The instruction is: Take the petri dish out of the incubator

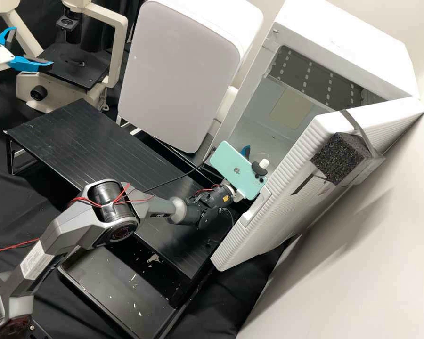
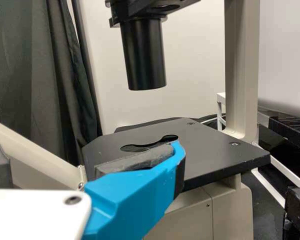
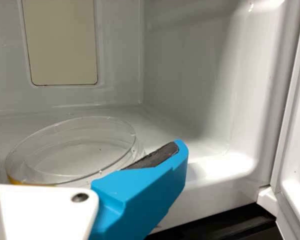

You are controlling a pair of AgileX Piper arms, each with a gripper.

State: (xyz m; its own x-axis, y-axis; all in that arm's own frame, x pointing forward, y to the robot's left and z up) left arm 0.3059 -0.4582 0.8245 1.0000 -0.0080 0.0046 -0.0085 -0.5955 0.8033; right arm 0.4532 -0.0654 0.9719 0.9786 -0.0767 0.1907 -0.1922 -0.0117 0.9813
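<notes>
My right gripper (image 1: 245,151) is at the incubator's (image 1: 334,26) open front in the high view, mostly hidden behind a phone mounted on its wrist. In the right wrist view, the clear petri dish (image 3: 80,150) rests on the incubator floor (image 3: 190,157), its round lid on top and a bit of yellow at its edge. The right gripper (image 3: 85,145) stands open, one finger overlapping the dish's edge, the other at the picture's border. My left gripper (image 1: 33,47) is open by the microscope (image 1: 115,56), and the left wrist view shows that gripper (image 2: 85,145) before the black stage (image 2: 210,150).
The incubator door (image 1: 287,188) hangs open beside the right arm, with a black foam block (image 1: 341,157) strapped on it. A black slatted platform (image 1: 89,141) lies under that arm. A large white panel (image 1: 176,70) stands between microscope and incubator.
</notes>
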